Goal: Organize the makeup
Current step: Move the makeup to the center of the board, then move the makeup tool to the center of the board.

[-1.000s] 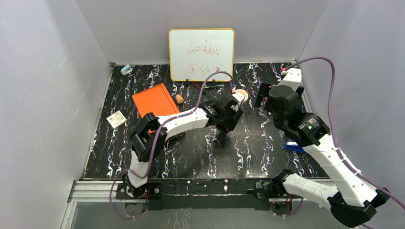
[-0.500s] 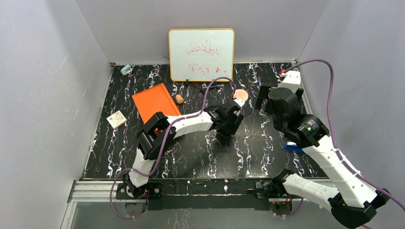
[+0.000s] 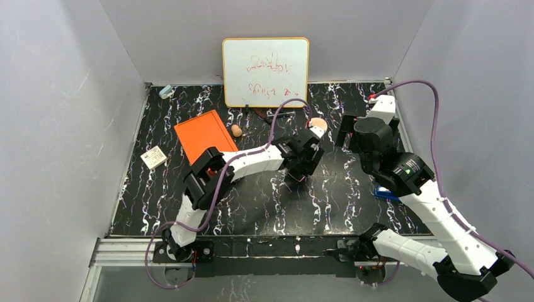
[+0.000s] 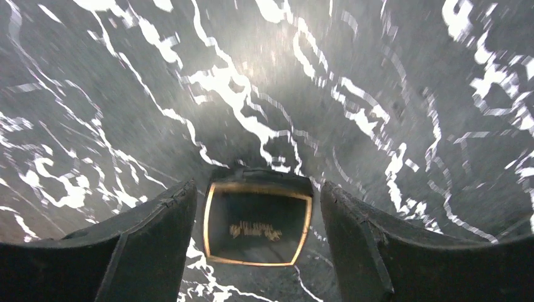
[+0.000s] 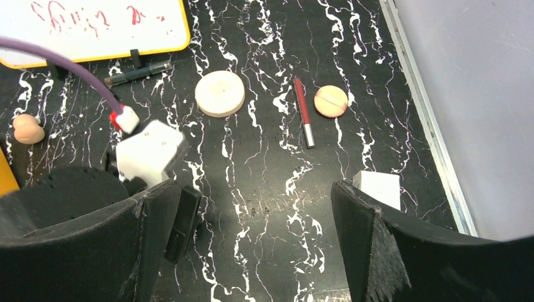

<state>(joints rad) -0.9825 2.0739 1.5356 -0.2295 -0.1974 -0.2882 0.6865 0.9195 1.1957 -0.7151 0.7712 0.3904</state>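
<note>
Your left gripper [image 4: 258, 189] brackets the small black compact [image 4: 257, 225] at mid-table, jaws slightly parted with slivers of gap on both sides. Your right gripper [image 5: 253, 189] is spread wide over bare table [image 5: 264, 251], with the right wall [image 5: 478, 94] close.

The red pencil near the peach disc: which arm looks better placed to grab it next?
Right, probably. The right gripper hangs open with the red pencil just ahead in its wrist view. The left gripper straddles the black compact and seems farther from the pencil.
</note>
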